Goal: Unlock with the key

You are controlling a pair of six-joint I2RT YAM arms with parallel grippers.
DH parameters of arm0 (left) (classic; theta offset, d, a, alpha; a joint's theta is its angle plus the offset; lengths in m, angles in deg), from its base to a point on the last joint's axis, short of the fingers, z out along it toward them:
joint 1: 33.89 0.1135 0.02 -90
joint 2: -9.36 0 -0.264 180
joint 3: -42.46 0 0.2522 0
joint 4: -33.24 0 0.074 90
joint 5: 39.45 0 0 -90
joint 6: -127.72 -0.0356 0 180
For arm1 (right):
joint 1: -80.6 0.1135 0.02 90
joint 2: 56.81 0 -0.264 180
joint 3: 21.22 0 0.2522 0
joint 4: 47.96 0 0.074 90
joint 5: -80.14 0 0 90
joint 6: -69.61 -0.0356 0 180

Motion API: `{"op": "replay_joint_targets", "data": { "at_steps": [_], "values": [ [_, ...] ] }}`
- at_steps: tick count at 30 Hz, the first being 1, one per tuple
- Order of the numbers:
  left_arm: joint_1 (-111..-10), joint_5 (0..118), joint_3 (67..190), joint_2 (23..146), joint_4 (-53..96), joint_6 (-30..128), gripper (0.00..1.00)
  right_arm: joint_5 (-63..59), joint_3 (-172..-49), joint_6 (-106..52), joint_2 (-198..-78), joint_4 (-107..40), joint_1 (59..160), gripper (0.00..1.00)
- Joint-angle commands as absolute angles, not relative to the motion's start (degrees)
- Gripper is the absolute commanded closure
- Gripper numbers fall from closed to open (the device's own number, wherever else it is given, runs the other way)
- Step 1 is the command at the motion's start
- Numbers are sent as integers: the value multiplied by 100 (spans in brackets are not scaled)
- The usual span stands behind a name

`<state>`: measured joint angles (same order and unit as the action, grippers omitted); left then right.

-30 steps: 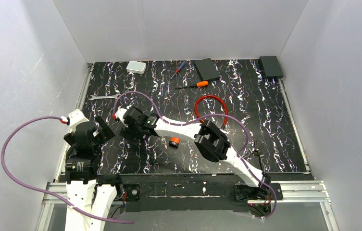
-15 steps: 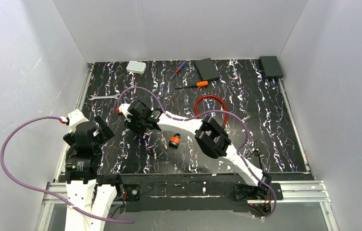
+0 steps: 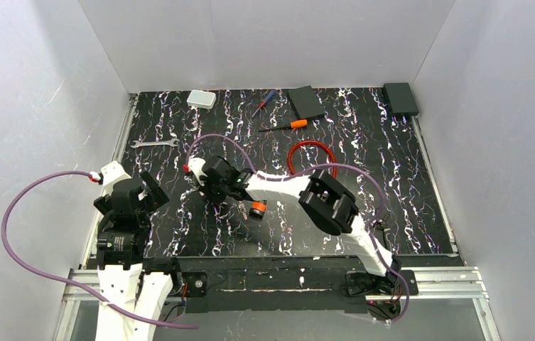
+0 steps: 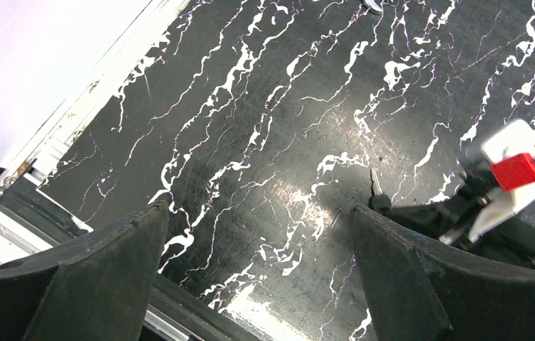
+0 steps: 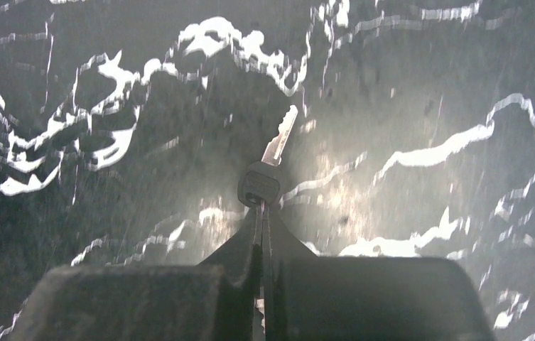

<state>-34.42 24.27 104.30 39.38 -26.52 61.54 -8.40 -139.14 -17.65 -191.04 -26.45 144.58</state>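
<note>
- The black marble-patterned tabletop [image 3: 392, 177] with white veins fills the floor between white walls.
- The white-and-black right arm [image 3: 278, 188] reaches from the near right corner across to left of centre.
- The white-and-black left arm [image 3: 119, 227] sits folded at the near left corner.
- The left gripper [image 4: 257, 217] hangs over bare tabletop by the left edge, fingers spread wide with nothing between them.
- The red cable [image 3: 312, 153], coiled in a loop, lies around the middle.
- The long orange-handled screwdriver [image 3: 285, 126] lies near the far edge.
- The right gripper [image 5: 261, 211] has its fingers pressed together on the key's head.
- A small orange-and-black object [image 3: 256, 207] lies just beside the right gripper, on its right-edge side.
- The small key [image 5: 270, 167], with a dark rounded head and silvery blade, is pinched by its head left of centre. The blade points away from the fingers. Whether it touches the tabletop cannot be told.
</note>
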Motion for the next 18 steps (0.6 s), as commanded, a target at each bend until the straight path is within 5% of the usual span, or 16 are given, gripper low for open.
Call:
{"op": "replay_joint_targets", "data": {
  "at_steps": [1,18],
  "values": [
    [-3450,2539,10421,3896,-2710,6077,3,-913,-12859,-2232,-18527,-2660,14511,99],
    [-3459,6658,10319,3396,-2480,6711,10,-904,-9714,-3667,-15141,-4862,14502,99]
  ]
}}
